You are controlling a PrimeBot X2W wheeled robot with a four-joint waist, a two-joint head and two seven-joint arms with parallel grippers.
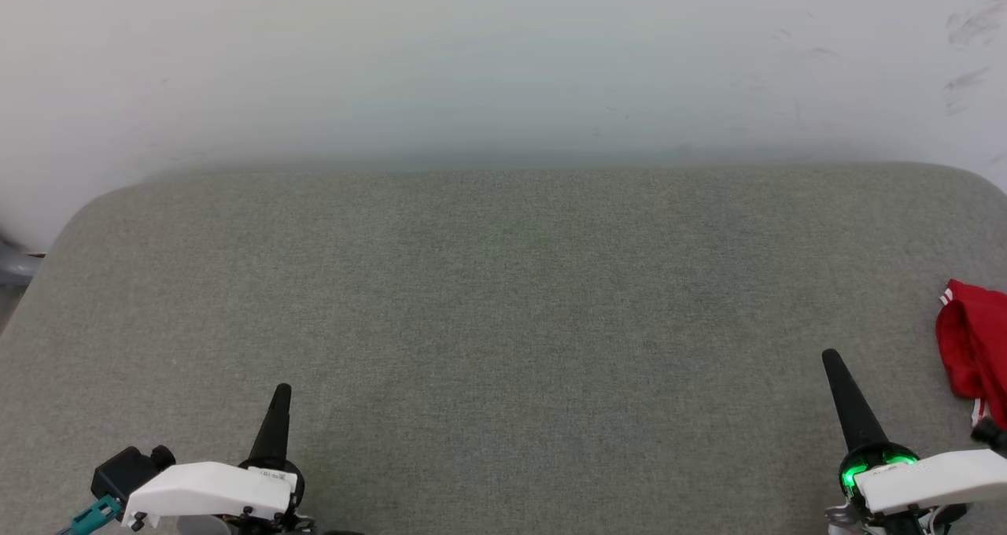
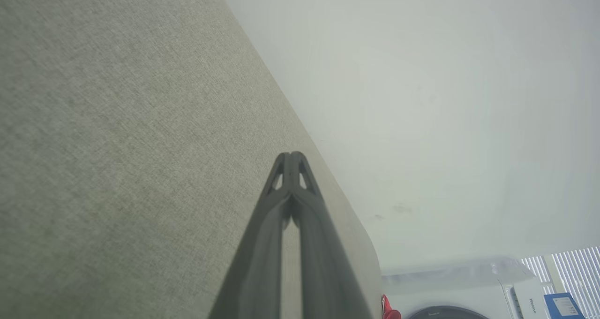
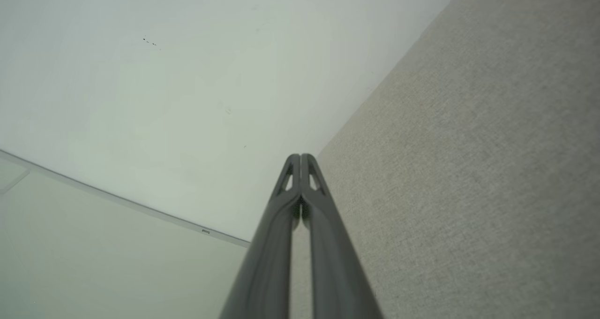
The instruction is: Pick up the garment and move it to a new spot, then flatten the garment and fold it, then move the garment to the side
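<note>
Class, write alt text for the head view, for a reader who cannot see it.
A bunched red garment lies at the view's right edge on a grey-green fabric surface against a white wall. At the bottom corners, the left gripper and right gripper point up the view, both shut and holding nothing.

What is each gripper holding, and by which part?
Nothing is held. The left gripper and the right gripper are shut and empty; the bright red soft-fabric garment lies apart on the grey fabric surface.

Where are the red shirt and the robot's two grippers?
Red shirt [image 1: 975,346]: head view, on the bunched red cloth.
Left gripper [image 1: 282,394]: head view, at the shut fingertips.
Right gripper [image 1: 832,362]: head view, at the shut fingertips.
</note>
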